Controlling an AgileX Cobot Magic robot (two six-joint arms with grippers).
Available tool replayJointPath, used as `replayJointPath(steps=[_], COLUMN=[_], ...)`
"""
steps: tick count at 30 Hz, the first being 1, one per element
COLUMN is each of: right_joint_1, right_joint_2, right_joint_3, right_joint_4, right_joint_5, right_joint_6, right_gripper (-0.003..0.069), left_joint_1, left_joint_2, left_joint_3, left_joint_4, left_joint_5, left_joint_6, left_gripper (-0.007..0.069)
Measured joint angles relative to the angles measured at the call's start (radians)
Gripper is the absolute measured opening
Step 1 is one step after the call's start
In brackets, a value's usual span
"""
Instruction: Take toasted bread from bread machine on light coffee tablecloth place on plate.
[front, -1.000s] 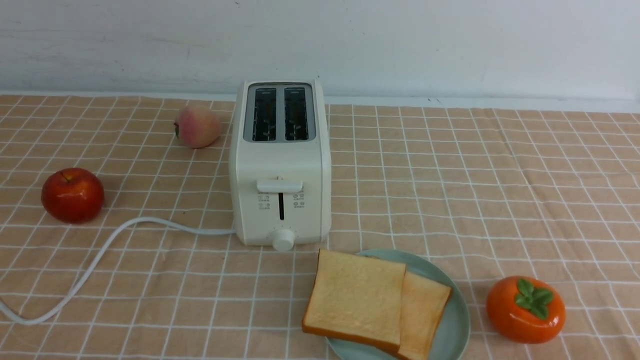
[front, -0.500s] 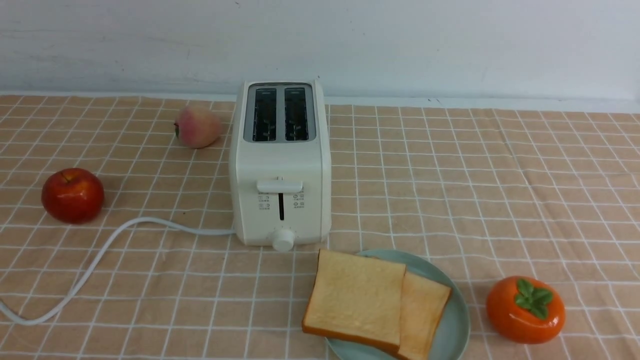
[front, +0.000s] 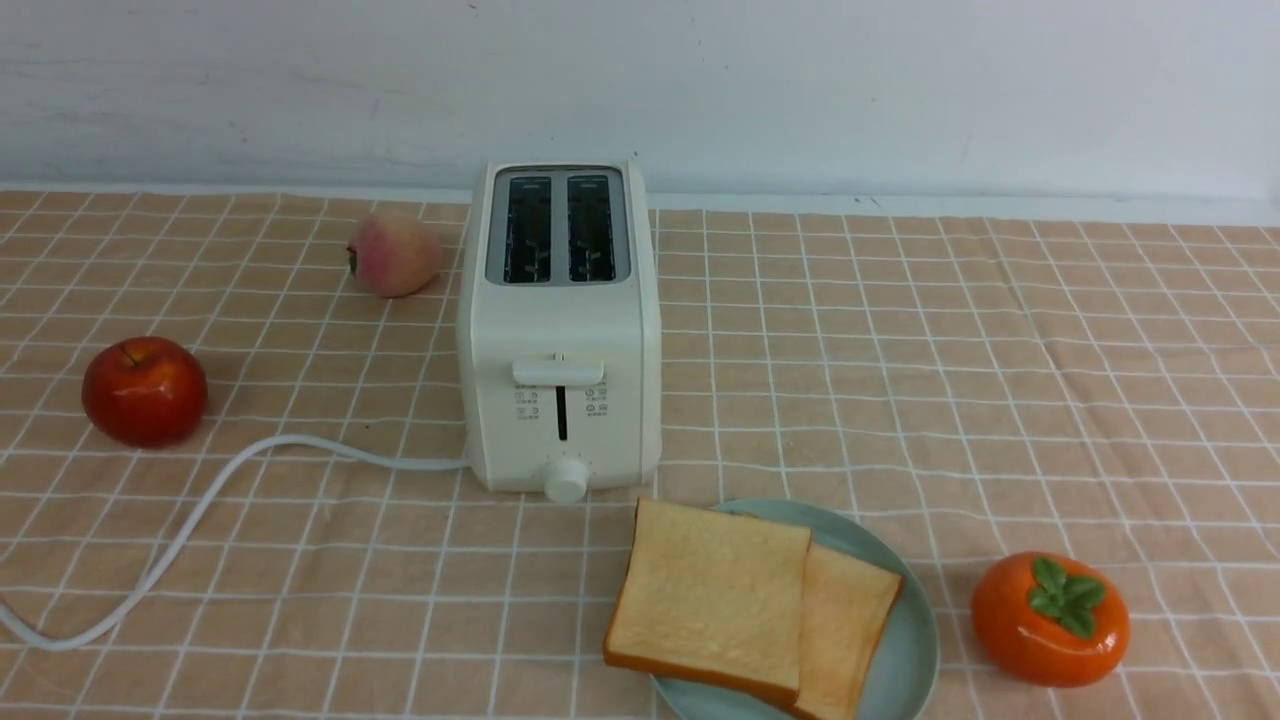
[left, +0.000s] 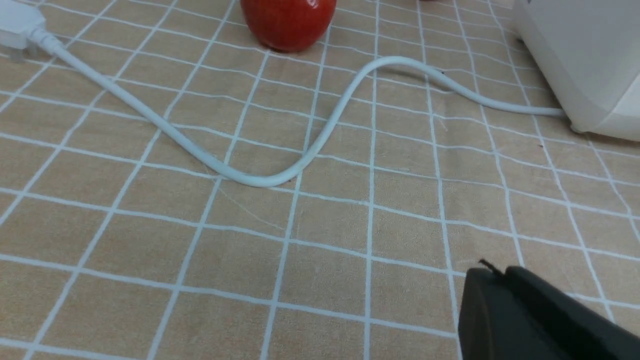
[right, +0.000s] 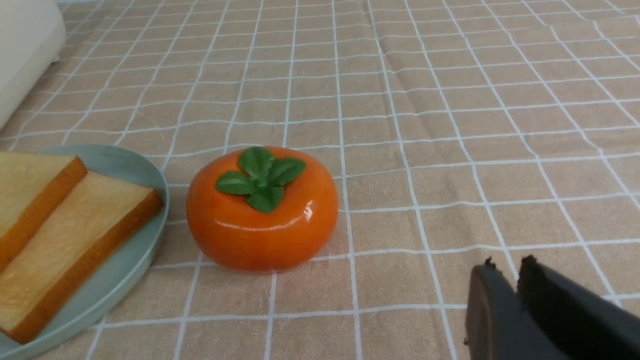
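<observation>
Left gripper nearly shut, right one part open, both, holding nothing — low over the wrinkled light coffee tablecloth (front: 950, 380); pale wall (front: 800, 90) behind.

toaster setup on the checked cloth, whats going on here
Nothing is being handled. Two golden square toast slices lie overlapped on the pale teal round plate, and the cream-white two-slot toaster looks empty. Both arms are out of the front view; the left gripper and right gripper, the left nearly closed and the right part open, sit low over the peach-tan gridded tablecloth.
</observation>
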Motion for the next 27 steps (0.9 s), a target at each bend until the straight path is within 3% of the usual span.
replayJointPath(steps=[27], right_joint_1=[0.000], right_joint_2=[0.000], right_joint_3=[0.000], right_joint_4=[0.000], right_joint_5=[0.000], right_joint_6=[0.000], right_gripper=[0.0111], left_joint_1=[-0.003], left_joint_2=[0.000], left_joint_3=[0.000], left_joint_4=[0.000], left_joint_5=[0.000], left_joint_6=[0.000], left_gripper=[0.0036])
